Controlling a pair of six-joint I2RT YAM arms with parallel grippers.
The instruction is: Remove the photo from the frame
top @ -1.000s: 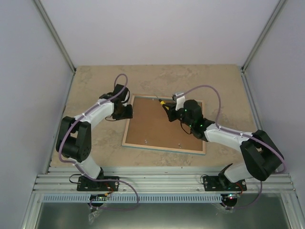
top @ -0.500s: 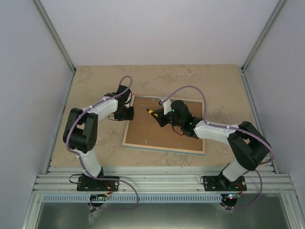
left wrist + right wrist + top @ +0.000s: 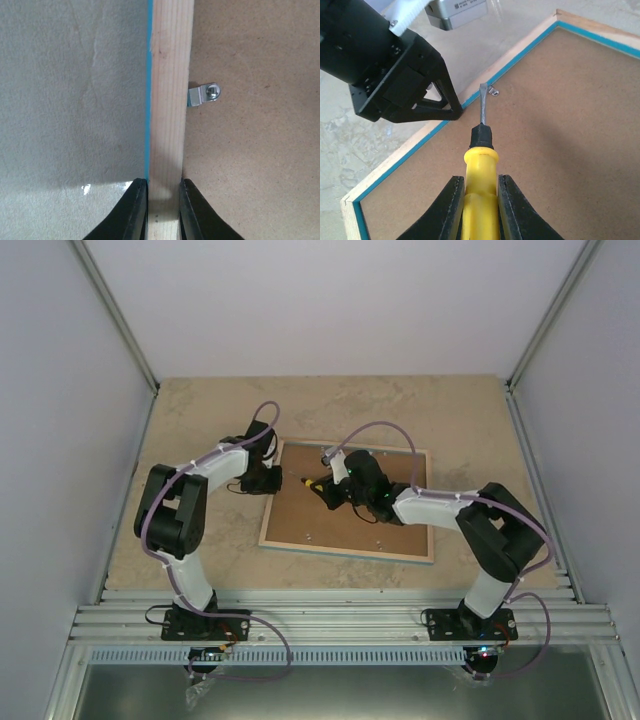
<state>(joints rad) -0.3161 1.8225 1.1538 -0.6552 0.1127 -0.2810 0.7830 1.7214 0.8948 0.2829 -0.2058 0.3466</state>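
Note:
The frame (image 3: 346, 551) lies face down on the table, its brown fibreboard back (image 3: 350, 520) up. The photo is hidden under it. My left gripper (image 3: 272, 480) is shut on the frame's left rail (image 3: 167, 100), one finger outside and one on the panel side (image 3: 163, 192). My right gripper (image 3: 332, 490) is shut on a yellow-handled screwdriver (image 3: 481, 165). Its blade tip is right beside a small metal retaining clip (image 3: 493, 90) at the left rail, close to the left gripper (image 3: 400, 75). The clip also shows in the left wrist view (image 3: 205, 93).
The beige stone-pattern tabletop (image 3: 200, 420) surrounds the frame. Grey enclosure walls stand at the left, right and back. More small clips sit along the frame's near rail (image 3: 311, 536). Purple cables loop above both arms.
My right arm has swung left across the back panel, carrying the screwdriver from near the top middle to the clip at the left rail. The left gripper has just closed on the rail.

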